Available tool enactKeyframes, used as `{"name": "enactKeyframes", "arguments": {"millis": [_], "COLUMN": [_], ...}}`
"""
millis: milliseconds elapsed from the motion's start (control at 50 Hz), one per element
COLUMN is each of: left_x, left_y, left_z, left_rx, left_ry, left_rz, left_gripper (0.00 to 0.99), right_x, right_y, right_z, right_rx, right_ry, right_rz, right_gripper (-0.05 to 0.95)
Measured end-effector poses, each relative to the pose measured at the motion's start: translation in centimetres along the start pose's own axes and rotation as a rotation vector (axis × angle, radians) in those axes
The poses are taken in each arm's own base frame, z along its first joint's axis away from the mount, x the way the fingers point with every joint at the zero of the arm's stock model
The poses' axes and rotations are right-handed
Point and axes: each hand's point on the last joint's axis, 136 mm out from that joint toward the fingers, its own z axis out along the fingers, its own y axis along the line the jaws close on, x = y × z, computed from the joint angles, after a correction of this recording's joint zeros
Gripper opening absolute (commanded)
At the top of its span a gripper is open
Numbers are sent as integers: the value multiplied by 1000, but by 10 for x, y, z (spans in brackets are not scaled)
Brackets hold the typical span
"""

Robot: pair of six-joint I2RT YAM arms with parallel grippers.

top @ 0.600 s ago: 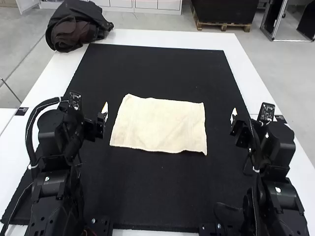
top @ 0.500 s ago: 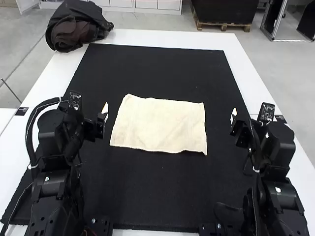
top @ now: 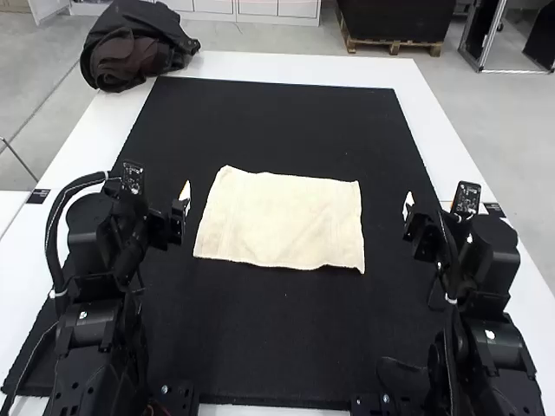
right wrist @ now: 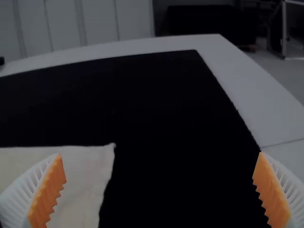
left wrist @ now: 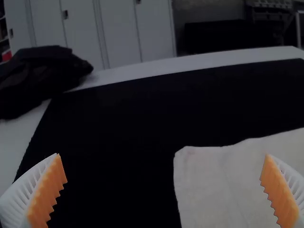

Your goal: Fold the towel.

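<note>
Seen from the high view, the left gripper (top: 181, 208) sits just off one short side of the towel (top: 282, 221), and the right gripper (top: 412, 217) faces the other short side across a wider gap. How the jaws stand comes out best from the wrists: the left wrist view has its ribbed, orange-padded fingers (left wrist: 47, 192) released and far apart, and the right wrist view has the same on that arm.

Past the left jaws, a rounded towel corner lies in line with the gap, and the cloth runs on behind one finger. Past the right jaws, the corner there comes to a small tip, with a wavy side edge. The high view gives the whole towel between the two grippers, spread flat in a rough rectangle, lightly creased.

Beyond it the black mat (top: 286, 121) runs on to the white table's (top: 303, 71) far strip, with a dark bundle (top: 139, 52) at the corner on the left gripper's side.
</note>
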Motion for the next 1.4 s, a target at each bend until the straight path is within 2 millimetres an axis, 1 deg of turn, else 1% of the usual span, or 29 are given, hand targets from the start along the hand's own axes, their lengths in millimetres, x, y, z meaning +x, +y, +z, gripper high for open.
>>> {"name": "enactKeyframes", "arguments": {"millis": [700,840,900,940,1120,1200,1260,1360,1400], "left_x": [0,-2,-8,-13,-35,-43,-59,-99,-106], "left_y": [0,0,1,2,10,12,13,19,22], "left_z": [0,0,0,0,-3,-4,-8,-22,-25], "left_rx": [0,-1,-3,-7,-54,-67,-81,-136,-153], "left_ry": [0,-7,-31,-51,-138,-168,-234,-400,-431], "left_rz": [0,3,11,19,63,75,97,142,148], "left_gripper": [964,964,964,964,966,964,964,964,962], "right_x": [0,-2,-11,-23,-60,-64,-74,-98,-104], "right_y": [0,1,1,2,1,0,0,0,1], "right_z": [0,0,0,-1,-7,-8,-11,-20,-23], "right_rx": [0,-4,-6,-9,3,12,19,37,40], "right_ry": [0,-10,-45,-94,-247,-263,-305,-408,-435], "right_rz": [0,-1,-5,-10,-31,-46,-63,-141,-160], "right_gripper": [911,911,911,911,911,910,910,910,910]}}
